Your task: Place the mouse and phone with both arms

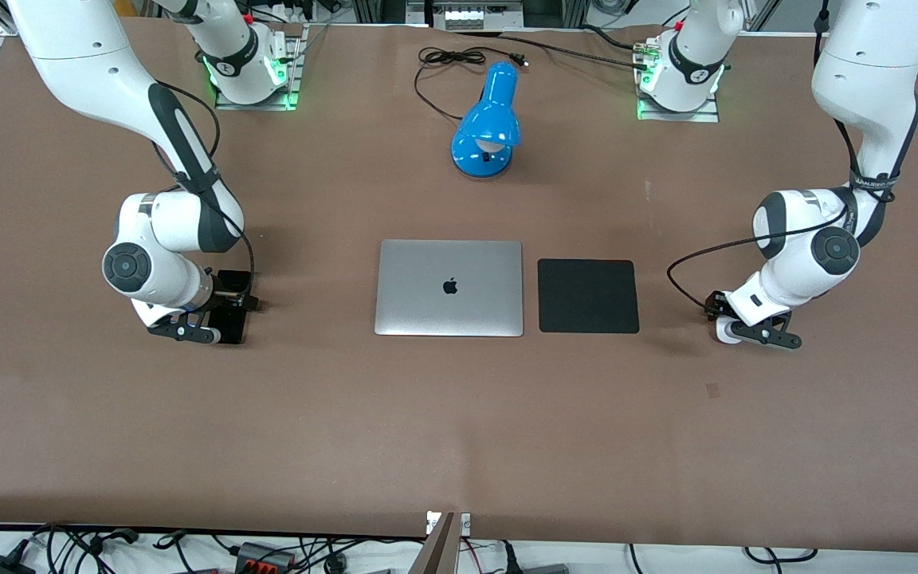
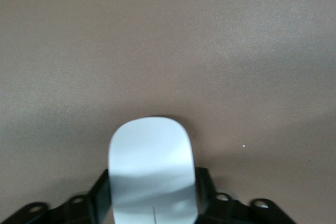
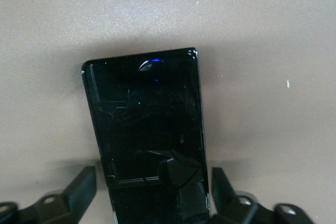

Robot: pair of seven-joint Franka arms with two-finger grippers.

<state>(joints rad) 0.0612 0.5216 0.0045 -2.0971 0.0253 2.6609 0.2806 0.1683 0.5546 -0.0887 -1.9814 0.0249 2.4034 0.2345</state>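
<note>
The white mouse (image 1: 722, 332) lies on the brown table toward the left arm's end. My left gripper (image 1: 734, 327) is low over it. In the left wrist view the mouse (image 2: 151, 150) sits between the black fingers (image 2: 101, 192), which are close to both its sides; my left gripper (image 2: 152, 184) is not yet shut on it. The black phone (image 1: 232, 323) lies flat toward the right arm's end, under my right gripper (image 1: 226, 307). In the right wrist view the phone (image 3: 144, 114) lies between the fingers (image 3: 84, 182) with a gap on each side; my right gripper (image 3: 154, 182) is open.
A closed silver laptop (image 1: 449, 288) lies mid-table, with a black mouse pad (image 1: 587, 296) beside it toward the left arm's end. A blue desk lamp (image 1: 487, 127) and its black cable (image 1: 451, 60) lie between the arm bases. A tape patch (image 1: 712, 389) is stuck near the mouse.
</note>
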